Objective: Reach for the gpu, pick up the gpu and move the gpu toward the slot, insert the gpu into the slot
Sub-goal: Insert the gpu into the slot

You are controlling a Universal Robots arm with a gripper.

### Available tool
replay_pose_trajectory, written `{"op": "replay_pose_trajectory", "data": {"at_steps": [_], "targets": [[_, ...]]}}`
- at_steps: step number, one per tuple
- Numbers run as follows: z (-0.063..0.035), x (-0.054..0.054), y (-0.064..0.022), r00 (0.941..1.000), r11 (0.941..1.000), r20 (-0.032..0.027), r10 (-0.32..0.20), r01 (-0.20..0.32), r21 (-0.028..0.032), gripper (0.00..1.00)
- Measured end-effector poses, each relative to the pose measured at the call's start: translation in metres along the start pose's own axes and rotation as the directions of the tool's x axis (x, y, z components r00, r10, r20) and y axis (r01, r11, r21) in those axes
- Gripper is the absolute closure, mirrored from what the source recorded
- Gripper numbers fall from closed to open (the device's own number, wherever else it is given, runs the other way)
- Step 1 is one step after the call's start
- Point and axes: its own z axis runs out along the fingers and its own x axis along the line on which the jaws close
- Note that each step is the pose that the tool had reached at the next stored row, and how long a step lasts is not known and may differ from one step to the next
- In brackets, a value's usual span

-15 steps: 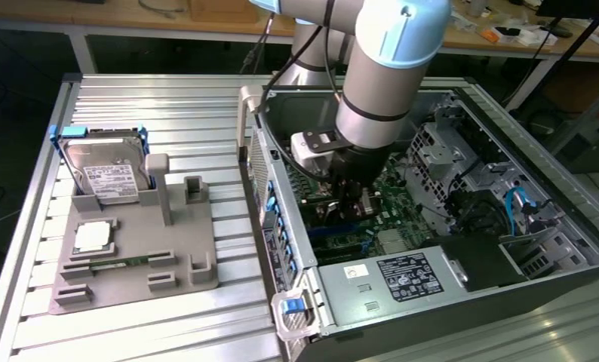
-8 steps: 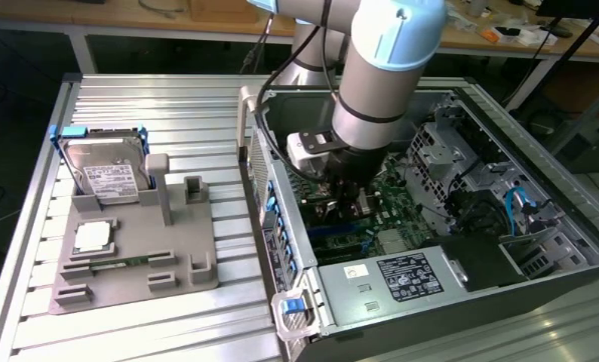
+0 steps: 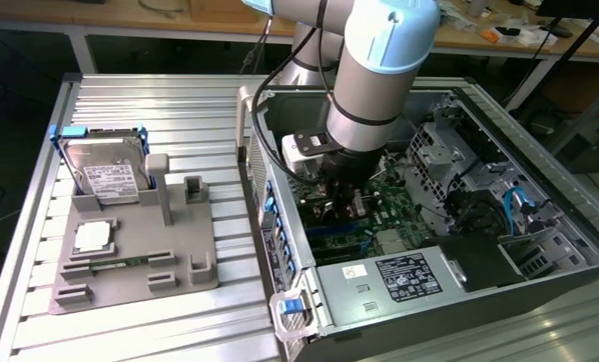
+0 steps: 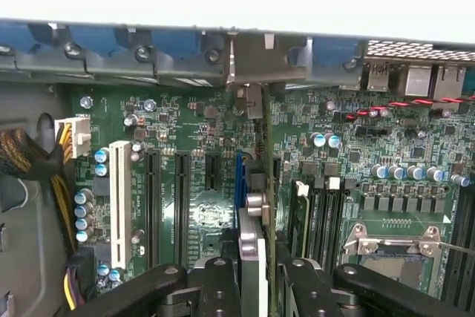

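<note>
Gpu (image 4: 267, 206): edge-on over blue slot (image 4: 240, 180), little side room. Gripper (image 4: 256, 276): pointing down inside case (image 3: 582, 249), jaws clamped on card.

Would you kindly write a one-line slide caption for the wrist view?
End effector holds the gpu edge-on over the blue slot of the green motherboard.

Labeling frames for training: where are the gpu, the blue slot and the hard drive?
gpu (image 4: 269, 206): wrist view, thin card edge.
slot (image 4: 240, 180): wrist view, blue strip.
hard drive (image 3: 112, 181): exterior view, white label.
</note>
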Motion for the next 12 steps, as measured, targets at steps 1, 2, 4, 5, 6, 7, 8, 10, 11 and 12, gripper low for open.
{"op": "replay_pose_trajectory", "data": {"at_steps": [1, 2, 4, 5, 6, 7, 8, 10, 11, 12], "targets": [[0.0002, 0.0000, 0.0003, 1.0000, 1.0000, -0.0001, 0.000, 0.000, -0.0002, 0.72], [0.0006, 0.0000, 0.0004, 1.0000, 1.0000, 0.0001, 0.000, 0.000, 0.0002, 0.72], [0.0014, 0.0000, 0.0005, 1.0000, 1.0000, 0.0001, 0.000, 0.000, 0.0010, 0.72], [0.0017, 0.0001, 0.0006, 1.0000, 1.0000, 0.0000, 0.000, 0.000, 0.0012, 0.72], [0.0019, 0.0002, 0.0006, 1.0000, 1.0000, 0.0001, 0.000, 0.000, 0.0013, 0.72], [0.0021, 0.0003, 0.0006, 1.0000, 1.0000, 0.0000, 0.000, 0.000, 0.0013, 0.72], [0.0021, 0.0003, 0.0006, 1.0000, 1.0000, 0.0000, 0.000, 0.000, 0.0013, 0.72], [0.0020, 0.0003, 0.0006, 1.0000, 1.0000, 0.0000, 0.000, 0.000, 0.0012, 0.72], [0.0017, 0.0003, 0.0005, 1.0000, 1.0000, 0.0002, 0.000, 0.000, 0.0014, 0.72], [-0.0001, 0.0002, 0.0004, 1.0000, 1.0000, 0.0004, 0.000, 0.000, 0.0017, 0.72]]}}
